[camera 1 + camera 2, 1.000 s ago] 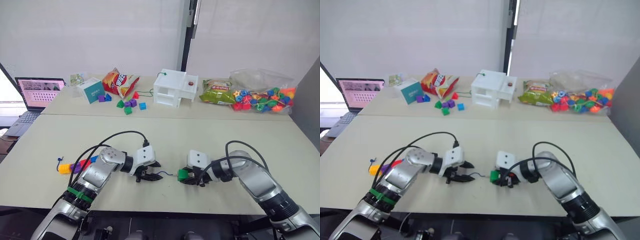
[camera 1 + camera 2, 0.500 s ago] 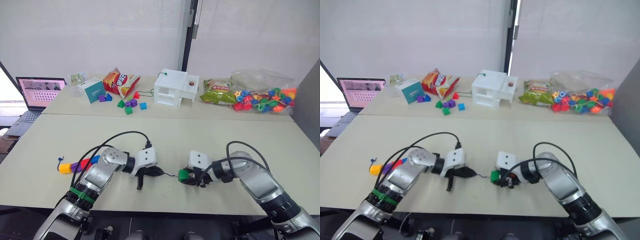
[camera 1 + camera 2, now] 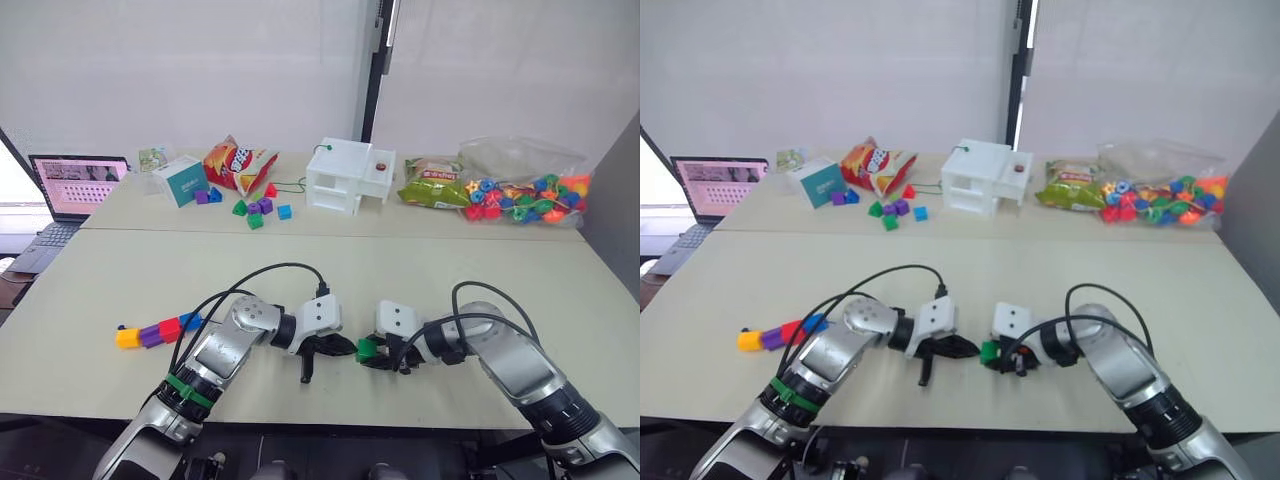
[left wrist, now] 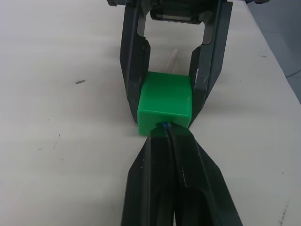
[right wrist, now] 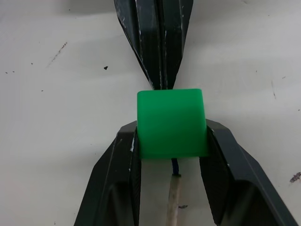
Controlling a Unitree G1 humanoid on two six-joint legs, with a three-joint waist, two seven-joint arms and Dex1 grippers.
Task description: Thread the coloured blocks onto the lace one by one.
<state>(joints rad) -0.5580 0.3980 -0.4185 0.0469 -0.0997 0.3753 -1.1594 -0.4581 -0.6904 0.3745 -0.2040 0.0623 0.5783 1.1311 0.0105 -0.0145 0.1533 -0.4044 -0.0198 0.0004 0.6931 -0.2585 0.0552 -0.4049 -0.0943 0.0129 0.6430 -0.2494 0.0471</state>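
- The small green plastic block (image 5: pixel 171 123) sits squeezed between the two black fingers of the right gripper (image 3: pixel 372 354), low over the pale table (image 3: pixel 400 270).
- The left gripper (image 4: pixel 170 136) has its fingers pinched together on the thin dark-blue lace (image 4: pixel 164 125), with its tips touching the block's side.
- The lace goes through the block, and its stiff pale tip (image 5: pixel 173 205) pokes out on the far side.
- A row of yellow-orange, purple, red and blue blocks (image 3: pixel 158 330) lies on the table, close together, on the robot's left.
- The writing on the snack bags is too small to read.
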